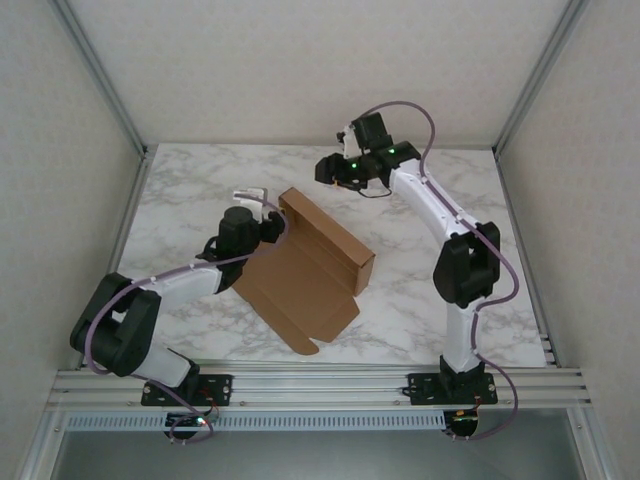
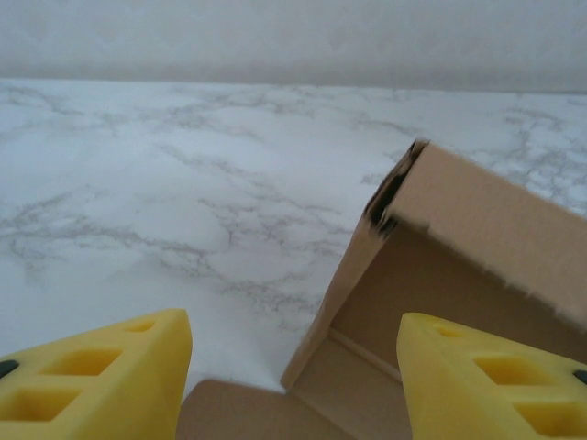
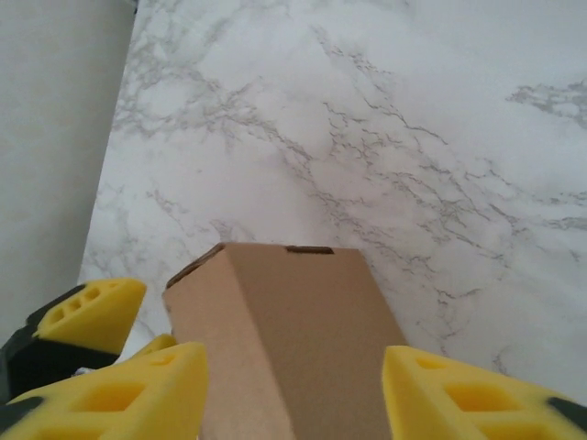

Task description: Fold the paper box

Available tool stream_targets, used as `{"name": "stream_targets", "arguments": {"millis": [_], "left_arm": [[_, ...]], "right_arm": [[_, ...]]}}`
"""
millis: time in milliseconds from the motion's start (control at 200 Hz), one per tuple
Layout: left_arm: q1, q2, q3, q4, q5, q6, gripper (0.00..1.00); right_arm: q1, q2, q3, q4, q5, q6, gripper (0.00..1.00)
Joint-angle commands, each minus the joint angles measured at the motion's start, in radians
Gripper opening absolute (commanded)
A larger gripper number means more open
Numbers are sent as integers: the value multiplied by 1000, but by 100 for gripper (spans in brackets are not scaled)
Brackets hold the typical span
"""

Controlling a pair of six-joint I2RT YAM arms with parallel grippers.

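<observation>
Closest to the arm bases, the plain brown cardboard die-cut paper box lies half-folded around the middle of the white marble-look table. Its flat flaps spread toward the near edge and one long wall stands up along the far side. The left gripper sits just beside the box's left end, yellow fingers spread wide and gripping nothing, with the raised wall's corner right ahead. Farther back, the right gripper hangs near the far corner, jaws apart too, not clamping it.
</observation>
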Motion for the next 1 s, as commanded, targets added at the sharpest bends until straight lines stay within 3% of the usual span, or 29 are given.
{"name": "stream_targets", "arguments": {"millis": [0, 55, 130, 381, 501, 571, 741, 901, 996], "left_arm": [[9, -69, -20, -67, 11, -36, 60], [11, -108, -17, -105, 0, -52, 60], [11, -163, -12, -162, 7, -76, 60], [17, -259, 145, -469, 14, -178, 62], [18, -249, 263, -630, 63, -165, 66], [17, -263, 272, -634, 63, -144, 67], [17, -402, 105, -463, -156, -231, 75], [16, -503, 90, -489, -456, -236, 76], [16, -582, 58, -466, -578, -232, 76]], "right_arm": [[28, -88, -74, -25, 26, -36, 43], [42, -134, -125, -17, 43, -58, 32], [63, -192, -187, -18, 101, -87, 0], [121, -229, -248, -107, 95, -143, 0], [132, -197, -232, -148, 129, -137, 0], [132, -174, -223, -167, 163, -137, 0], [132, -128, -226, -178, 190, -128, 0], [112, -123, -256, -155, 229, -105, 0], [83, -136, -287, -116, 229, -79, 0]]}}
